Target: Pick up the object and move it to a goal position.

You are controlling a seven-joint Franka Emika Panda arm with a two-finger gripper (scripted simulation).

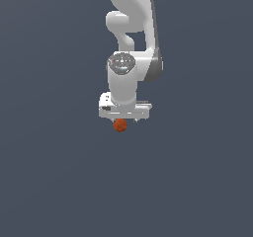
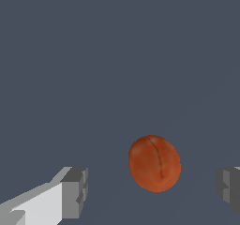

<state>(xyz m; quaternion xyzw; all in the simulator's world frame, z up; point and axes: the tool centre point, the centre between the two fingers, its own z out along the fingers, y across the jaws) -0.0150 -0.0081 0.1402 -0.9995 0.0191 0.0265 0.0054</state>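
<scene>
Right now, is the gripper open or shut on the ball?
Open. In the wrist view the gripper has bare floor between each finger and the orange ball, so neither touches it.

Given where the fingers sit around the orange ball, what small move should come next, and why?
Probably line the open gripper up with the ball and lower it before closing. In the wrist view the orange ball lies between the two open fingers, touching neither and nearer one side, and the exterior view shows the hand low over it.

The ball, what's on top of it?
The open tool hangs right above the ball. In the wrist view its fingers stand apart on either side of the ball, not touching. What's under the ball is hidden.
</scene>
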